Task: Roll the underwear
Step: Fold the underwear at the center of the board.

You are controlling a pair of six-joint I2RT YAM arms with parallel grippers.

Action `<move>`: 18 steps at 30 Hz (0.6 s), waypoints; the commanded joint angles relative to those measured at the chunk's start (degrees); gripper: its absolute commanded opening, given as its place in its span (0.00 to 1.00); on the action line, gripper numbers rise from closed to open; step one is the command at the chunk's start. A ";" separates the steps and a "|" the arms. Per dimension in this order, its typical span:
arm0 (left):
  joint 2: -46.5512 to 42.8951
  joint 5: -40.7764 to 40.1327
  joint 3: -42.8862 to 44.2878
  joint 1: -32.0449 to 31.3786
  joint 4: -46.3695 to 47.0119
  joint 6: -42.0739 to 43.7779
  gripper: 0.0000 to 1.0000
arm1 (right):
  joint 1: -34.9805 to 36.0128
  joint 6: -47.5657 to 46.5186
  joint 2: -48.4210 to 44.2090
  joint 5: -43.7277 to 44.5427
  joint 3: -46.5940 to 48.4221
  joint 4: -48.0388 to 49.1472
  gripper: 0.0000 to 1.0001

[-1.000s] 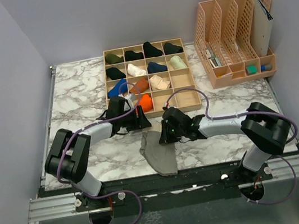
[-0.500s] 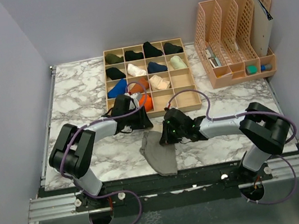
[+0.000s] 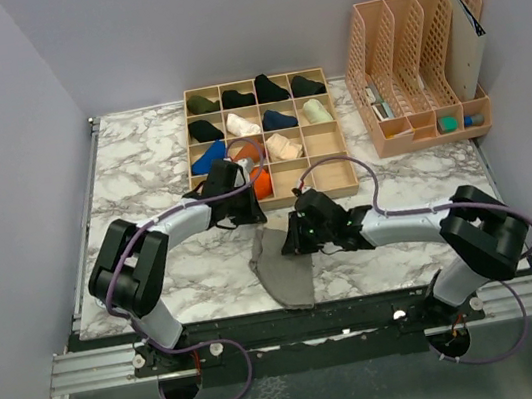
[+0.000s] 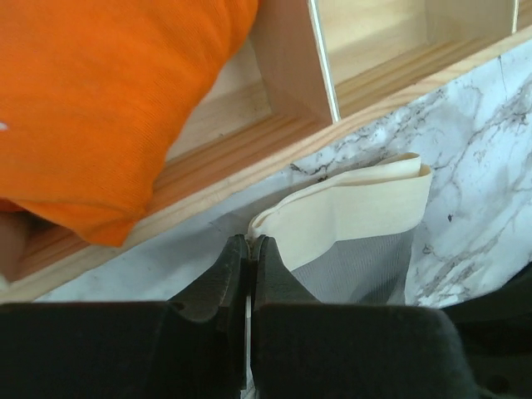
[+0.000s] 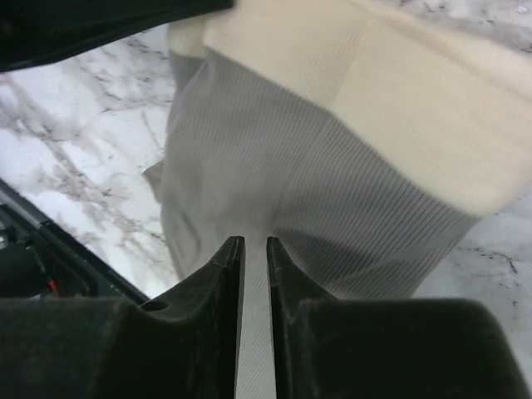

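- The grey underwear (image 3: 288, 277) lies spread on the table (image 3: 141, 179), near the front edge and just in front of the tray (image 3: 335, 188).
- Our left gripper (image 4: 249, 243) is pinched tight on a corner of the cream band (image 4: 349, 212), close to the tray's wall.
- Our right gripper (image 5: 253, 245) is over the grey cloth with only a narrow slit between its jaws; we see nothing held there.
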 commanded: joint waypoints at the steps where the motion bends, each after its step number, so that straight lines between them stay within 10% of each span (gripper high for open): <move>1: -1.68 -6.22 2.57 -0.27 -4.35 1.33 0.00 | -0.12 -1.33 -3.64 -3.38 -0.71 -1.82 0.22; 8: -2.70 -5.73 1.71 -0.49 -3.98 1.79 0.00 | -1.48 -1.35 -6.79 6.55 1.62 -5.74 0.23; 18: -3.25 -6.12 2.12 -0.62 -4.15 0.85 0.00 | -4.23 -1.16 6.45 -5.08 6.43 5.12 0.04</move>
